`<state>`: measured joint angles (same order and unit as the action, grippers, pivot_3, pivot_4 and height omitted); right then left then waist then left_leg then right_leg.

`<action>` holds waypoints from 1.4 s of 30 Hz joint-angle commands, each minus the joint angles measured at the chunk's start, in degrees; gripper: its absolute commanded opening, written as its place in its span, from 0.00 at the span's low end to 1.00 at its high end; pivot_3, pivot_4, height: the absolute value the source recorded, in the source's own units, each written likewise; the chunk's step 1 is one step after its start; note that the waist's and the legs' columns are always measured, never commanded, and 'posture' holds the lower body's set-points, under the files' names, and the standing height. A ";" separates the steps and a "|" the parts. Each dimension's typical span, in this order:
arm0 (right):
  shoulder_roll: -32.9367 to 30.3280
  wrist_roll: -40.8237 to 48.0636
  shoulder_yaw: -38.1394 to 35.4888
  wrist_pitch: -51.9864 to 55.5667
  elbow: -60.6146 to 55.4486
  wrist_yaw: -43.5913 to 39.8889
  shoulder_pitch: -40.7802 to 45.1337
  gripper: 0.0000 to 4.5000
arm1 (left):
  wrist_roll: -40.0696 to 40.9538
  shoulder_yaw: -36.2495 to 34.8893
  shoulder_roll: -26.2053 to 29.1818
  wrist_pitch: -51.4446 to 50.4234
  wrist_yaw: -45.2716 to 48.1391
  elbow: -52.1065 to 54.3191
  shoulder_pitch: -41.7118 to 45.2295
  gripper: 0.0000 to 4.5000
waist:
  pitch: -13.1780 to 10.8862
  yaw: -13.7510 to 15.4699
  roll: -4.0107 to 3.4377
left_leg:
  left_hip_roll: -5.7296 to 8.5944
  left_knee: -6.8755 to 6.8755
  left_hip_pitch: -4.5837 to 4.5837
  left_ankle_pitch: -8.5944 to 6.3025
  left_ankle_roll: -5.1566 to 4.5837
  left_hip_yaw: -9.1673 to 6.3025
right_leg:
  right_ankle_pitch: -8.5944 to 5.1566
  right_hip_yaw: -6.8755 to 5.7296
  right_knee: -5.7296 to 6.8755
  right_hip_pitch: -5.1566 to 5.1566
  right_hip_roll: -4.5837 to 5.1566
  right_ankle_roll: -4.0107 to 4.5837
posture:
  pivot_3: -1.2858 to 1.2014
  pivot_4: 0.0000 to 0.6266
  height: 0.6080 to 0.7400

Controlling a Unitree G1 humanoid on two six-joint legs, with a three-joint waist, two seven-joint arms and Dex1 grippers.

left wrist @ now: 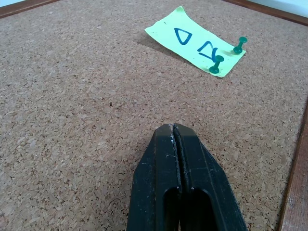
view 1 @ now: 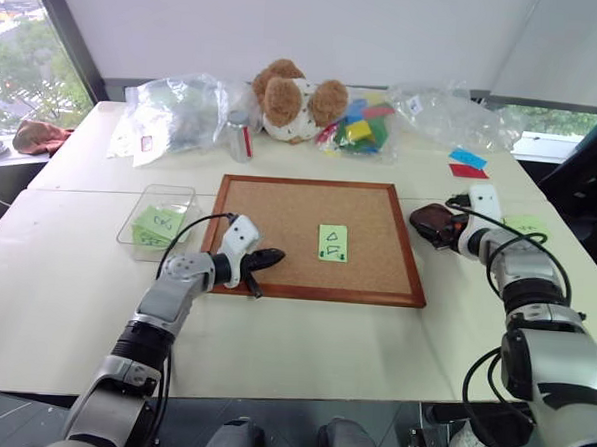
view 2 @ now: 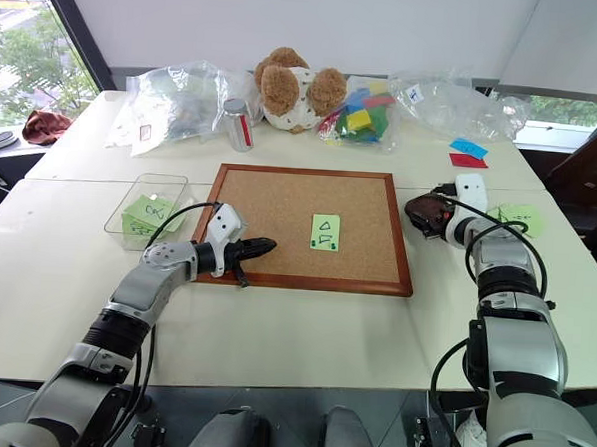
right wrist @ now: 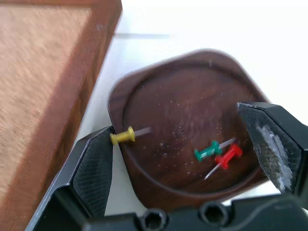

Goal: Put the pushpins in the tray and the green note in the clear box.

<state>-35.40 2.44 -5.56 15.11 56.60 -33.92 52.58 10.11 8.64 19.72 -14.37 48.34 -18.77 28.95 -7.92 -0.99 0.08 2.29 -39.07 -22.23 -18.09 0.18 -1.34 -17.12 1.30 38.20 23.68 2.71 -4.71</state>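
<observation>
1. Cork board (view 1: 308, 234), wood-framed, lies in the middle of the tabletop (view 1: 302, 354). The green note (view 1: 333, 242) sits on the cork right of centre, marked with triangle-like shapes, and is fixed along one edge by two green pushpins (left wrist: 227, 57).
2. Left pincer (view 1: 267, 259) hovers low over the board's near left corner, its two black fingers pressed together with nothing between them, tips pointing across the cork toward the note.
3. Right pincer (right wrist: 192, 144) hangs over the tray (right wrist: 192, 101), fingers spread wide to either side of it.
4. Dark reddish-brown tray rests on the tabletop just off the board's right edge. Inside lie a red pin (right wrist: 226, 158) and a green pin (right wrist: 208, 151), close together and crossing.
5. Yellow pin (right wrist: 124, 136) sits at the tray's rim, right against the inner face of one finger; whether it rests on the rim or clings to the finger is hard to make out.
6. Clear box (view 1: 159, 216) stands left of the board, holding other pale-green notes with scribbles.
7. Far side: a plush bear (view 1: 295, 101) between clear plastic bags (view 1: 179, 112).
</observation>
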 commanded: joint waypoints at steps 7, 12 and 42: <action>-2.30 9.33 -0.75 23.19 -46.40 -5.67 -10.13 0.99 | -1.89 1.91 0.35 -1.67 0.77 -3.37 -1.22 0.00 | 0.02 0.33 -0.04 | -0.01 0.05 -0.01 -0.14 -0.22 -0.09 | 0.00 -0.06 -0.04 -0.01 0.00 0.00 | 0.52 0.24 1.00; 0.12 13.68 2.48 31.67 -65.22 -5.77 -19.21 0.99 | -1.82 1.82 0.27 -1.47 0.94 -3.93 -0.72 0.00 | 0.02 0.32 -0.04 | -0.01 0.02 -0.03 -0.19 -0.31 -0.09 | 0.00 -0.05 -0.05 -0.01 0.01 0.00 | 0.52 0.24 1.00; 9.84 9.46 14.56 28.50 -63.19 0.75 -24.27 0.00 | -1.62 1.56 0.19 -1.99 0.04 -2.26 -2.07 0.00 | 0.03 0.16 -0.03 | -0.01 0.00 -0.01 -0.20 -0.32 -0.10 | 0.00 -0.08 -0.07 -0.02 0.00 0.00 | 0.52 0.24 1.00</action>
<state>-25.91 11.51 9.42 44.40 -5.25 -32.83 27.34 10.11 8.72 19.63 -14.32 48.35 -18.90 29.00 -7.89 -0.83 0.05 2.29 -39.07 -22.24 -18.29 -0.15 -1.44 -17.12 1.22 38.13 23.65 2.71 -4.71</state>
